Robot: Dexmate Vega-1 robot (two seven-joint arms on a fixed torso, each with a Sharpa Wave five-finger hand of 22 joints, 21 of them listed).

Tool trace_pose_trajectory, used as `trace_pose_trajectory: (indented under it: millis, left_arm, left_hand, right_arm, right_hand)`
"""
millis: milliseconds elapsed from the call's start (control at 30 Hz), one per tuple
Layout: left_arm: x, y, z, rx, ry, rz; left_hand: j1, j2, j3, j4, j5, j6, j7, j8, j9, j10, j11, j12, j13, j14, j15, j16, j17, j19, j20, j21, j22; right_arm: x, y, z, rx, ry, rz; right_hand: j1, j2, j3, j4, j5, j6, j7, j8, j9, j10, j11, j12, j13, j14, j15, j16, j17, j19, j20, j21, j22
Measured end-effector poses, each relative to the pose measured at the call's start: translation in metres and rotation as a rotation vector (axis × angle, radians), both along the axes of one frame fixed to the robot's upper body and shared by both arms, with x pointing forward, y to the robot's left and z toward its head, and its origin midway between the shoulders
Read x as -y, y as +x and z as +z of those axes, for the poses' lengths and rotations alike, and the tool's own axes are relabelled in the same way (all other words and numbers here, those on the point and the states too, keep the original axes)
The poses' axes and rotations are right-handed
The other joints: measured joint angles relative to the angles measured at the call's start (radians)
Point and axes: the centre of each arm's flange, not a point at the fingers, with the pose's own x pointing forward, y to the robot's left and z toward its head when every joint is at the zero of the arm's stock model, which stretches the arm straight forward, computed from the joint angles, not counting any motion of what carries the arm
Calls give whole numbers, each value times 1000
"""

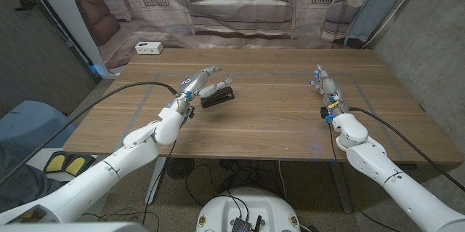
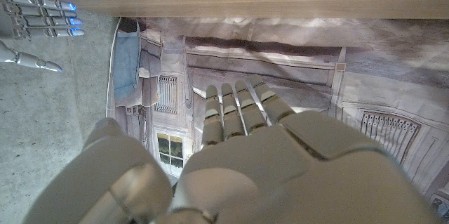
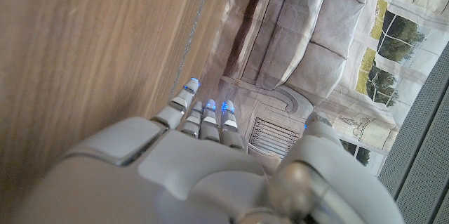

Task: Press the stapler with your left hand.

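Robot hand (image 3: 210, 168) over wooden table (image 3: 84, 55)

White rounded arm shells, black cables, silver robot hand (image 1: 202, 81) fingers, blue-lit fingertips (image 3: 209, 104)

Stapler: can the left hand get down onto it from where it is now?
Probably yes. The left hand hovers open right at the black stapler, fingers over its near end, nothing between them.
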Motion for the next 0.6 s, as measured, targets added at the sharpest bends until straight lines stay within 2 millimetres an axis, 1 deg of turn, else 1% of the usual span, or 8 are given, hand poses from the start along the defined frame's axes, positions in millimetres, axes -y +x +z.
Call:
trace_pose_trajectory:
  millis: [33,200,267,333,433,467,567,600]
  left_arm:
    - [-2,5,-2,-28,21,31]
    - [5,1,6,-10,39,15]
    - [2,9,4,-58,79,69]
    - [3,10,5,-63,89,75]
    - [6,8,10,-54,99,70]
    - [4,12,8,-76,117,92]
    - [6,13,9,-83,134,101]
    - [7,12,10,-80,136,99]
  left_hand:
    - [0,0,0,0,-1,0,0,0,0,2,-1,0,0,0,0,0,0,0,0,0,0]
    - [0,0,-4,-4,-8,48,7,9,0,42,-8,7,0,32,-5,12,2,31,5,10,5]
    - [0,0,-4,-4,-8,58,11,10,0,51,-7,7,0,36,-7,12,2,31,5,10,5]
    - [0,0,-4,-4,-8,65,3,10,0,56,-12,7,0,36,-7,12,2,35,1,10,5]
    - [0,0,-4,-4,-8,74,5,10,0,61,-18,14,0,36,-7,12,2,36,0,10,5]
    - [0,0,-4,-4,-8,74,5,10,0,67,-19,14,0,36,-7,12,2,36,0,10,5]
    - [0,0,-4,-4,-11,102,4,17,0,76,-15,14,0,47,-9,12,2,36,0,10,5]
    - [0,0,-4,-4,-14,116,4,17,0,89,-16,14,0,61,-9,15,2,48,-2,13,5]
  right_arm:
    - [0,1,1,0,2,-1]
    - [0,1,0,-2,2,-1]
    - [-2,4,1,-4,6,1]
    - [-3,5,1,-5,7,1]
    - [-3,5,1,-7,7,1]
    - [-4,7,1,-8,10,1]
    - [-4,7,1,-10,13,0]
    - [-4,7,1,-10,13,0]
  right_hand:
    - [0,0,0,0,0,0,0,0,0,0,0,0,0,2,2,0,0,0,0,0,0]
    - [0,0,0,0,0,0,0,0,0,0,0,0,0,2,2,0,0,5,5,-4,0]
    - [-4,4,0,0,0,0,0,0,0,0,0,0,0,2,2,0,0,5,5,-4,0]
    - [-5,5,0,0,0,0,0,0,0,0,0,0,0,2,2,0,0,5,5,-4,0]
    - [-5,5,0,0,0,0,0,0,0,0,0,0,0,2,2,0,0,5,5,-4,1]
    - [-5,5,0,0,0,0,0,0,0,0,0,0,0,2,2,0,0,5,5,-4,4]
    - [-5,5,0,0,0,1,-1,0,0,9,-2,0,0,1,2,0,0,5,5,-4,5]
    - [-5,5,0,0,0,4,-4,0,0,11,0,0,0,2,2,0,0,5,5,-6,5]
